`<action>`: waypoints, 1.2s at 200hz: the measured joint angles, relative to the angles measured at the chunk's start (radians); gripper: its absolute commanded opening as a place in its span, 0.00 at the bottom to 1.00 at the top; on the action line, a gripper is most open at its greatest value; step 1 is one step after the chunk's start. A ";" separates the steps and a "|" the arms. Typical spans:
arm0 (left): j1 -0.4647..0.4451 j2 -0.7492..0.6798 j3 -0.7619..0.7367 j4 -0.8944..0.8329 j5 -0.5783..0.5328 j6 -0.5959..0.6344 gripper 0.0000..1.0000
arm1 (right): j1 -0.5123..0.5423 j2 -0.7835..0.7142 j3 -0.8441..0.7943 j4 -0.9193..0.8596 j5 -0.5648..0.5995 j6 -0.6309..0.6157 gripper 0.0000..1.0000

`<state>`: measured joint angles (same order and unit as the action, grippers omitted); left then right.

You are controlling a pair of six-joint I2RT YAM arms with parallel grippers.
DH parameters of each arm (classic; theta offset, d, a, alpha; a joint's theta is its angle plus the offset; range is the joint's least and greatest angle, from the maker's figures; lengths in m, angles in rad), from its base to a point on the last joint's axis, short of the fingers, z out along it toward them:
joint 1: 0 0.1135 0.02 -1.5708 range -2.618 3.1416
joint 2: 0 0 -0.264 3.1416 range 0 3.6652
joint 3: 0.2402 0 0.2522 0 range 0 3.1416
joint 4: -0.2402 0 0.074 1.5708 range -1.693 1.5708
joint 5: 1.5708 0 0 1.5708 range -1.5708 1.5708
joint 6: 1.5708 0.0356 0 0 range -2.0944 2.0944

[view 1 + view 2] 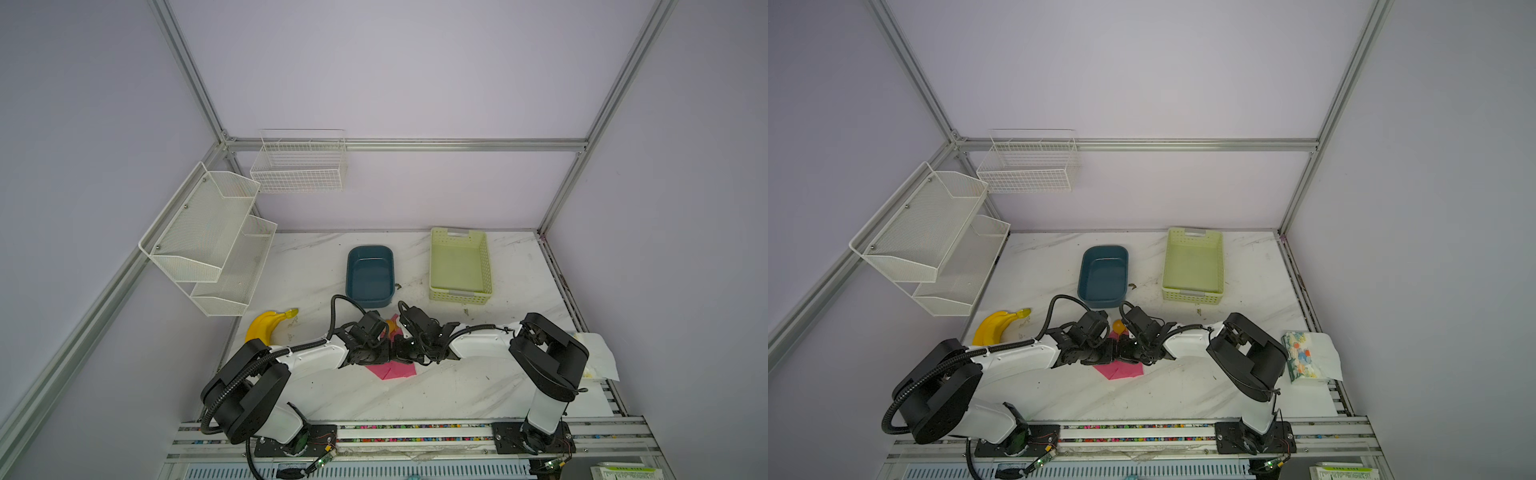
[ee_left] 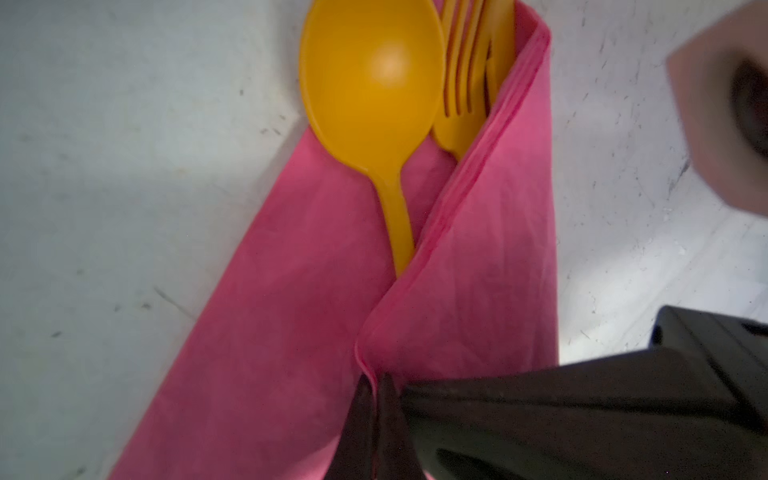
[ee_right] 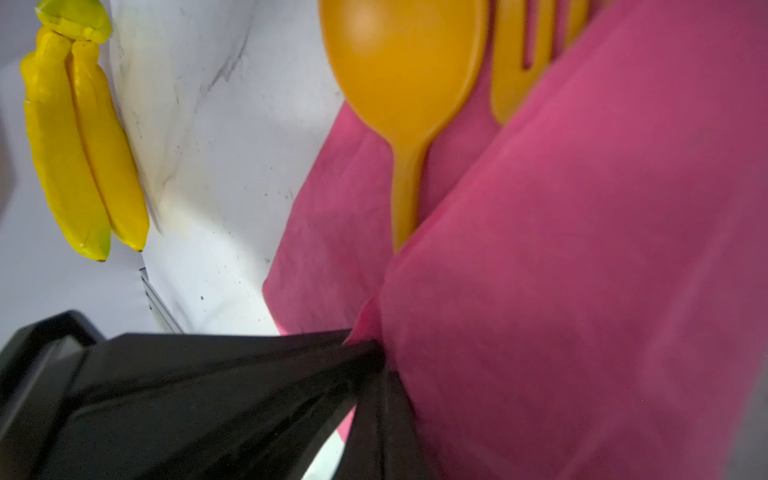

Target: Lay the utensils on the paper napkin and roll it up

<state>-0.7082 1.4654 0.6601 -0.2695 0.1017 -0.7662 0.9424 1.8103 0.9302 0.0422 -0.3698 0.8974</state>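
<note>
I saw both arms meet mid-table over the paper napkin (image 1: 395, 371), just in front of the blue tub (image 1: 370, 272). The left gripper (image 2: 374, 399) and right gripper (image 3: 376, 386) each had jaws pinched tight on the napkin's folded-over edge, tips nearly touching. The spoon (image 2: 372, 79) and fork (image 2: 461, 83) lay on the napkin, handles under the flap, heads sticking out.

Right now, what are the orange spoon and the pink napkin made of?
The spoon looks like plastic, smooth and a bit glossy; a soft bright spot shines in its bowl, and the colour is even. The napkin seems thin paper, matte; it shows fine wrinkles and folds over in soft layered edges, though cloth cannot be fully ruled out.
</note>
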 measured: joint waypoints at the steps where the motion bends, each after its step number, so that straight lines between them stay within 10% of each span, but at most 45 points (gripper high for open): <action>1: 0.000 0.000 0.000 0.000 0.000 0.000 0.02 | 0.000 0.001 0.002 -0.002 0.000 -0.002 0.00; 240: 0.001 -0.008 -0.008 -0.003 -0.047 0.003 0.02 | -0.005 0.048 0.100 -0.124 0.036 -0.156 0.04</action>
<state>-0.7074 1.4578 0.6525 -0.2726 0.0544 -0.7628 0.9371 1.8580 1.0302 -0.0822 -0.3340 0.7414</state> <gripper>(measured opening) 0.047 0.055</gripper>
